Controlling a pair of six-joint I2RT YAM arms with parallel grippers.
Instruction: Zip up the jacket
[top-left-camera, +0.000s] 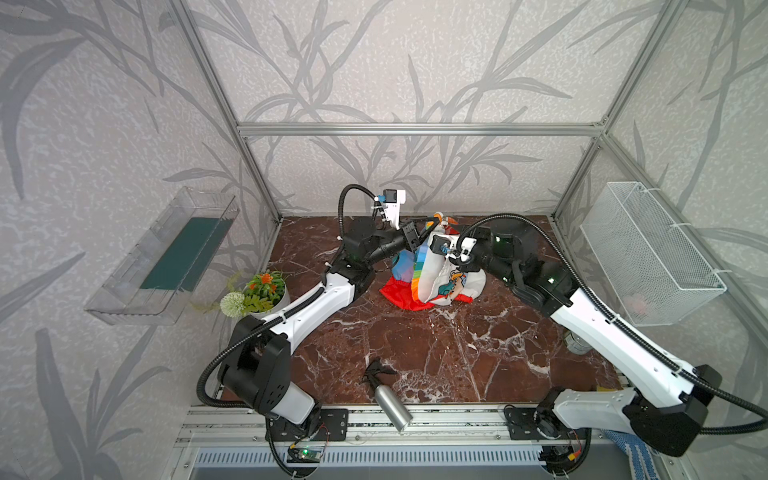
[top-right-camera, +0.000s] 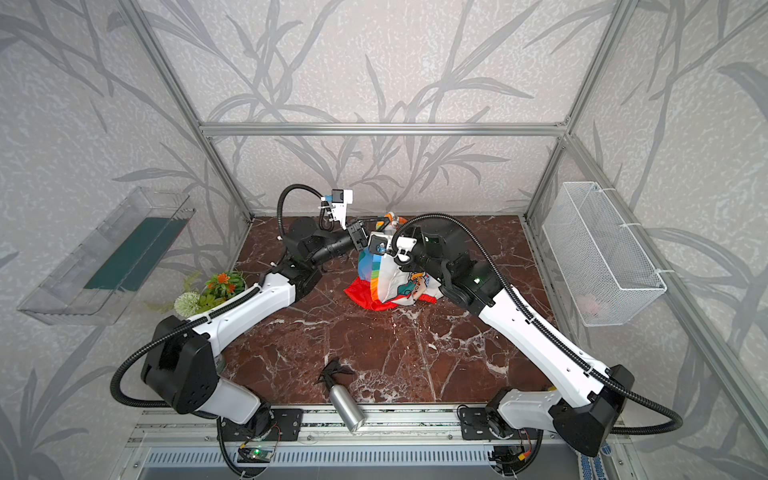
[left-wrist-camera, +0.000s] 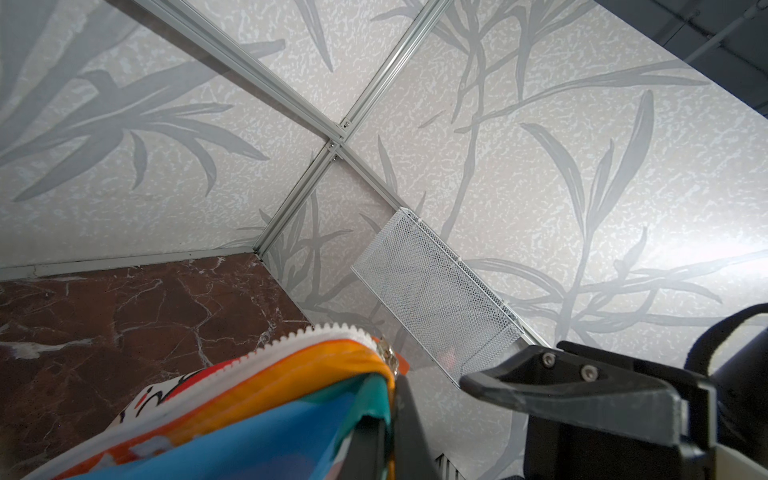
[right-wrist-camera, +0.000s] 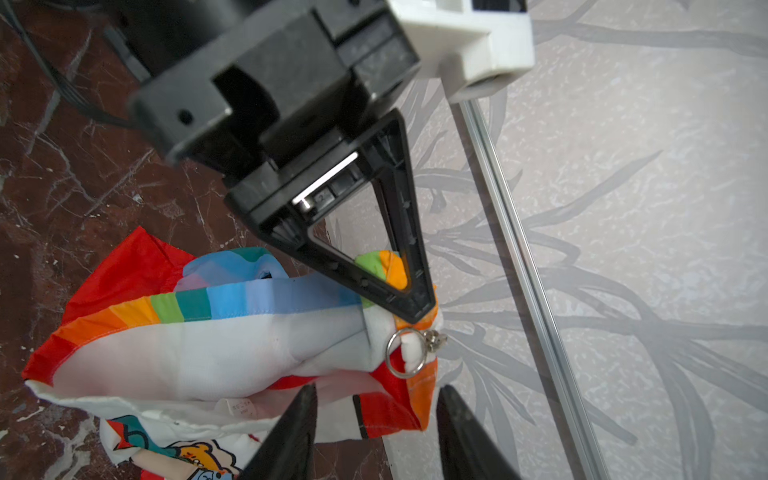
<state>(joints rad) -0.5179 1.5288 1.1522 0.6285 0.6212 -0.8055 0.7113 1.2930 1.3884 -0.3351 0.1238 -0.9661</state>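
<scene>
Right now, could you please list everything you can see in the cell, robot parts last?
jacket: one, white, red and rainbow-striped, far middle of table, one end lifted.
zipper ring: one, silver, at the lifted end.
potted plant: one, green with orange and white flowers, table's left edge.
spray bottle: one, silver with black head, lying at near edge.
clear tray: one, dark green base, left wall.
mesh basket: one, white, right wall.
grey object: one, half hidden by the right arm.
table: one, brown marble.
left claw: black, shut on the jacket's lifted end.
right claw: black, open just short of the jacket's lifted end.
</scene>
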